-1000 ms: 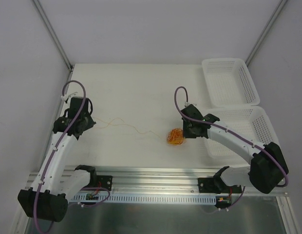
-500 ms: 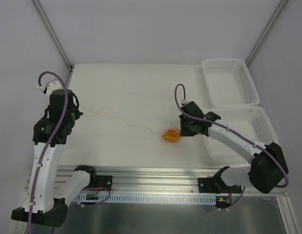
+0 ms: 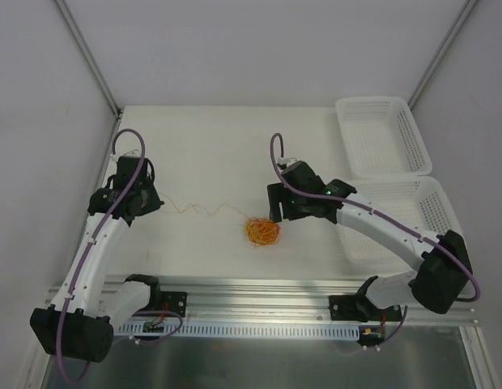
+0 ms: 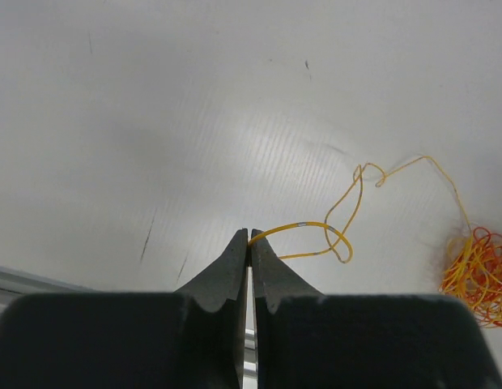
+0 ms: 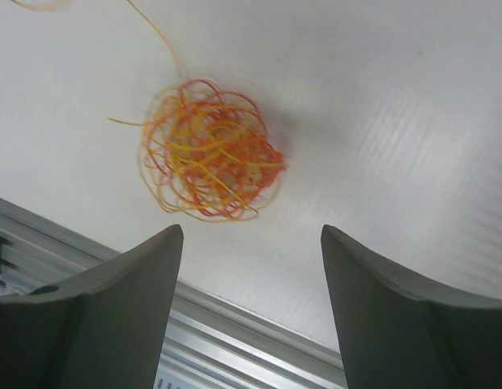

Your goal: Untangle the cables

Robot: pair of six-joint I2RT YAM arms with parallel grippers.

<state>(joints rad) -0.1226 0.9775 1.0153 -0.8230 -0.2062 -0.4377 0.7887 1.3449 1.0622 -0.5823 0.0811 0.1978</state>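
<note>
Nearest me in the overhead view, an aluminium rail (image 3: 251, 285) runs along the front edge of the white table (image 3: 219, 146), with both arm bases bolted to it. Just beyond the rail, a little left of centre, lie the cables (image 3: 261, 232) - most of them wound into one round tangle (image 5: 209, 162) of red-orange and paler yellow loops. The ball has no clear long axis.

My right gripper (image 5: 251, 231) hangs just beyond the ball and to its right, with its jaws spread wide and nothing between them. In its wrist camera the ball sits ahead of the two fingers, touching neither.

One yellow strand (image 4: 332, 231) leaves the ball and runs leftward across the table, roughly parallel to the front rail, in loose waves with a small loop partway along. Its far end points at my left gripper (image 4: 249, 235), which is clenched on it - the strand comes out right at the pinched fingertips.

Farther back on the right stand two white mesh baskets, one (image 3: 413, 211) behind the right arm and another (image 3: 380, 134) at the far corner. Grey walls close the scene.
</note>
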